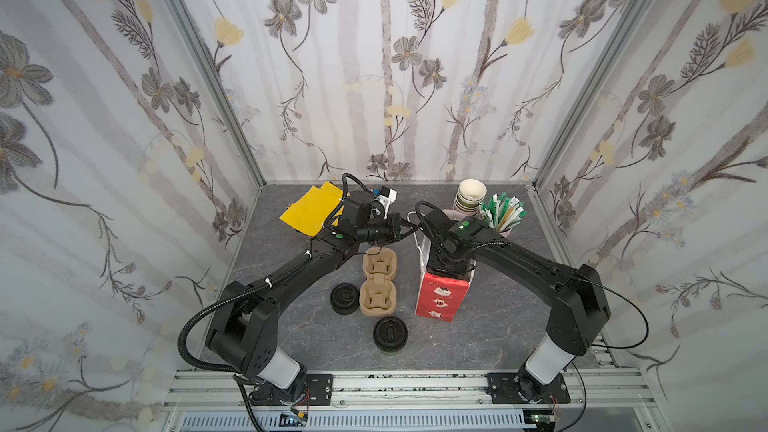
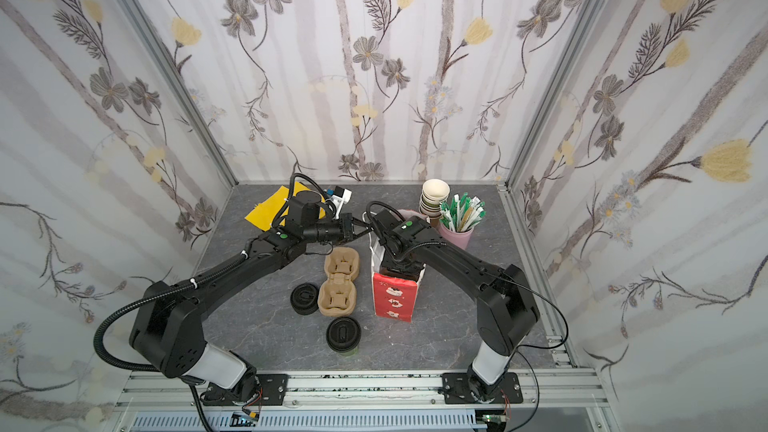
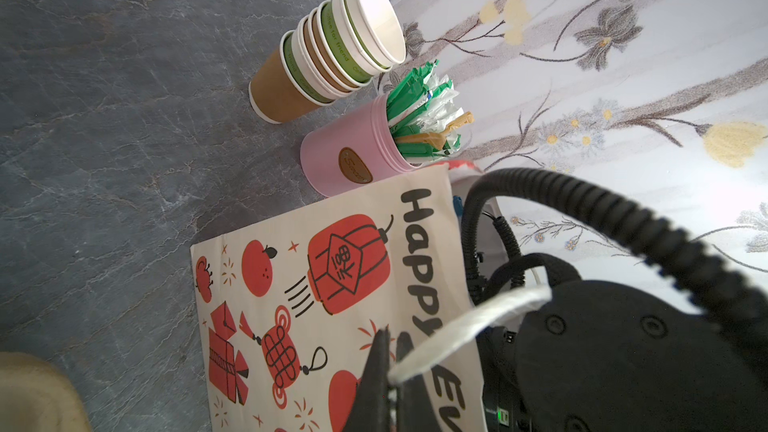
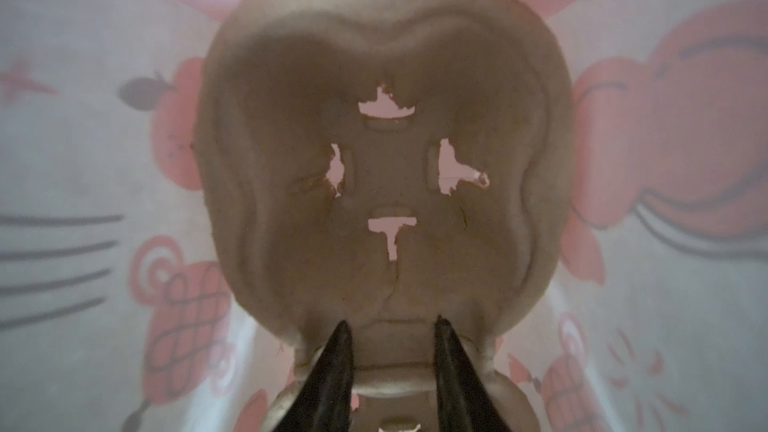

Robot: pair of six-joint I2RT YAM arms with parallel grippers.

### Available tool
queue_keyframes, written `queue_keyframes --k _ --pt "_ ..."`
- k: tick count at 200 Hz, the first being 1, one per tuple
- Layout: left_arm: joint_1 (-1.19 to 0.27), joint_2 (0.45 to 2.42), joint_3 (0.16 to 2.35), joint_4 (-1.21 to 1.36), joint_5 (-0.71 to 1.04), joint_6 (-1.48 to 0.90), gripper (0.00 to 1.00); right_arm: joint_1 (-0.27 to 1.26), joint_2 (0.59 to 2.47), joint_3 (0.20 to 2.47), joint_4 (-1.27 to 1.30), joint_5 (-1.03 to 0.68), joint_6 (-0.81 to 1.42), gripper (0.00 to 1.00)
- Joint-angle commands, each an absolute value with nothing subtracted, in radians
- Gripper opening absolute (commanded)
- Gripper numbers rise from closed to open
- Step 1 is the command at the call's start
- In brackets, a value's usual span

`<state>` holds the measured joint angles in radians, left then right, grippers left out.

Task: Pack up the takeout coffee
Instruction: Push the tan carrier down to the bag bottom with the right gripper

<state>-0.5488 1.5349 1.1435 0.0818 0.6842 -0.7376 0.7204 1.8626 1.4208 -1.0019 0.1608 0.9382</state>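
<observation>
Grey tabletop (image 1: 490, 326), takeout coffee (image 1: 390, 334) upright, axis vertical

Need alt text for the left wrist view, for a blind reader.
The left gripper pinches the white handle of a printed paper bag. Behind the bag, a pink holder of wrapped stirrers and a stack of paper cups stand on the grey table.

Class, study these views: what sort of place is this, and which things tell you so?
Probably a robot test cell staged as a takeout coffee counter: two black arms bolted to an aluminium rail, wallpapered panels, plus a stack of paper cups, pulp cup carriers and a printed paper bag.
</observation>
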Motion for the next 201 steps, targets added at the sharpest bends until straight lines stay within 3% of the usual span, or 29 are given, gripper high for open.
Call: queue_keyframes --k 1,23,60,146,201 --pt "-0.548 1.526 1.139 0.130 0.685 -0.746 0.00 0.720 1.877 1.413 -0.952 0.152 0.933 0.32" --pt "-0.548 1.521 1.132 0.130 0.682 -0.744 0.00 0.720 1.891 1.411 -0.941 0.147 0.933 0.33" --pt "-0.548 1.521 1.129 0.130 0.679 -0.744 0.00 0.719 1.901 1.398 -0.925 0.146 0.931 0.43" --pt "-0.548 1.520 1.130 0.131 0.675 -0.741 0.00 0.719 1.929 1.365 -0.877 0.133 0.925 0.43" --pt "-0.548 1.515 1.125 0.131 0.671 -0.736 0.00 0.719 1.865 1.429 -0.938 0.172 0.929 0.53"
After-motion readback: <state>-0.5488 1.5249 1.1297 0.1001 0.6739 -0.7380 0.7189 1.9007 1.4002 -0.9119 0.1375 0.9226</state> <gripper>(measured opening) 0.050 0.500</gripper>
